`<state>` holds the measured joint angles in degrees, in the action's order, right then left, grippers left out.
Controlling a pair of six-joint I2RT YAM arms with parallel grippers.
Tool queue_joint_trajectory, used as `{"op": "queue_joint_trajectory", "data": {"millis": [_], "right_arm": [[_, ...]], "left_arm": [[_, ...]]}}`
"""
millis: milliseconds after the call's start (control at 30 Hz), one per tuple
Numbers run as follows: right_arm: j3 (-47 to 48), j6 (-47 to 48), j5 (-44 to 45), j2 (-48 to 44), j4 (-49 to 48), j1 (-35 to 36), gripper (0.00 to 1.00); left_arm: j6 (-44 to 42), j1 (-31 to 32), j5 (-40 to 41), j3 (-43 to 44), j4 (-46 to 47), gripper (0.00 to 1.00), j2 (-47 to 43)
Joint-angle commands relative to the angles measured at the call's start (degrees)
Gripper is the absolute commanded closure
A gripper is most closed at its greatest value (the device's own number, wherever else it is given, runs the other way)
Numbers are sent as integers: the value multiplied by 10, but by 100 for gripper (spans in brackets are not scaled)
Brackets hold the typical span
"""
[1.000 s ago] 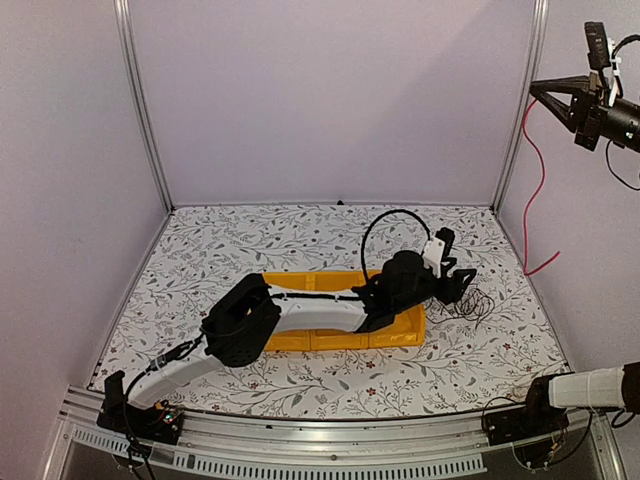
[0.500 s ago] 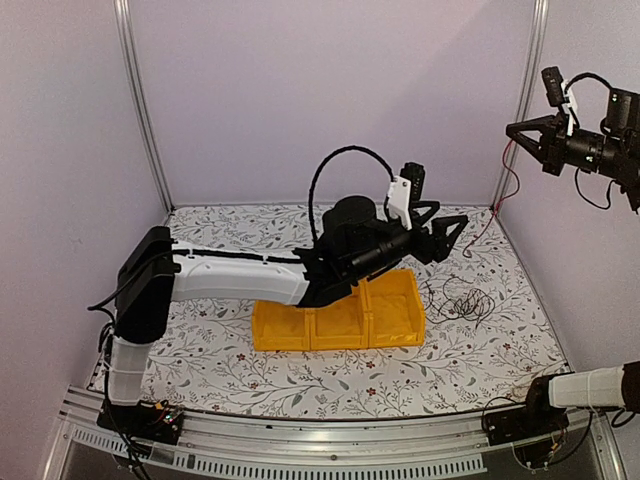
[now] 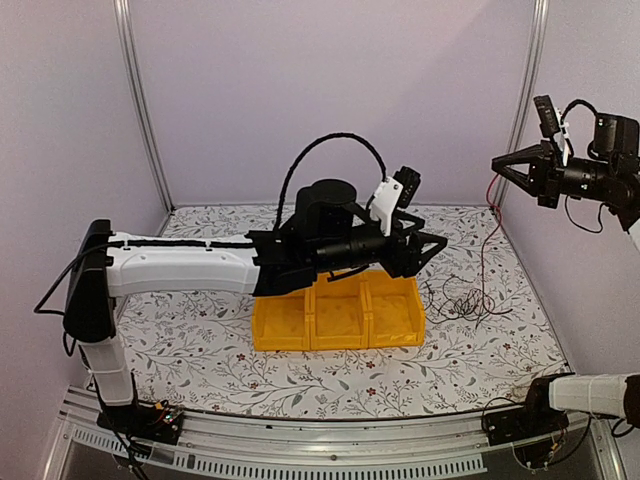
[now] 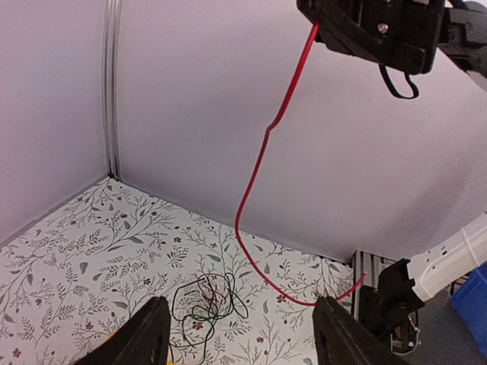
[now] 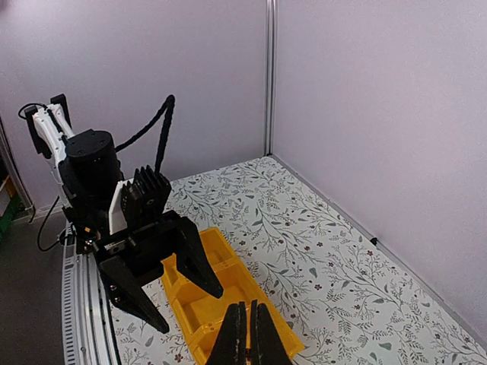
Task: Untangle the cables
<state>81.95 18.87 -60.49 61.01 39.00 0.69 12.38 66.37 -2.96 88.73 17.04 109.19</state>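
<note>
Overhead, right gripper (image 3: 497, 165) pinched tight on the red cable (image 4: 251, 190), held high by the right wall; the strand hangs in a slack curve above the desk (image 3: 200, 350). Dark cables (image 3: 465, 300) lie knotted just right of the yellow bin (image 3: 340, 325). Left gripper (image 3: 435, 245) fingers apart, empty, hovering above the bin, facing the knot. Advice: pin the knot low with the left, then raise red slowly, watching for snags.
</note>
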Motion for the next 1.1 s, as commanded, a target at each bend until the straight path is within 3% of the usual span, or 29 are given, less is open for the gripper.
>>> {"op": "queue_joint_trajectory", "data": {"millis": [0, 167, 467, 733, 833, 967, 1067], "right_arm": [[-27, -14, -46, -4, -20, 26, 100], [-35, -31, -38, 17, -38, 79, 100], [-11, -38, -61, 52, -47, 133, 100], [-4, -81, -111, 55, -81, 141, 100], [-4, -97, -115, 51, -89, 144, 100], [-5, -97, -113, 47, -87, 146, 100], [-3, -96, -113, 49, -86, 147, 100]], "left_arm": [[-17, 1, -55, -41, -14, 36, -41], [-12, 0, -111, -47, 22, 35, -43], [-1, 2, -95, -8, 67, 33, 3], [-4, 6, -26, 64, 97, 42, 88], [-10, 5, -17, 77, 110, 52, 103], [-15, 5, -12, 82, 128, 56, 113], [-19, 4, -8, 84, 132, 67, 119]]}}
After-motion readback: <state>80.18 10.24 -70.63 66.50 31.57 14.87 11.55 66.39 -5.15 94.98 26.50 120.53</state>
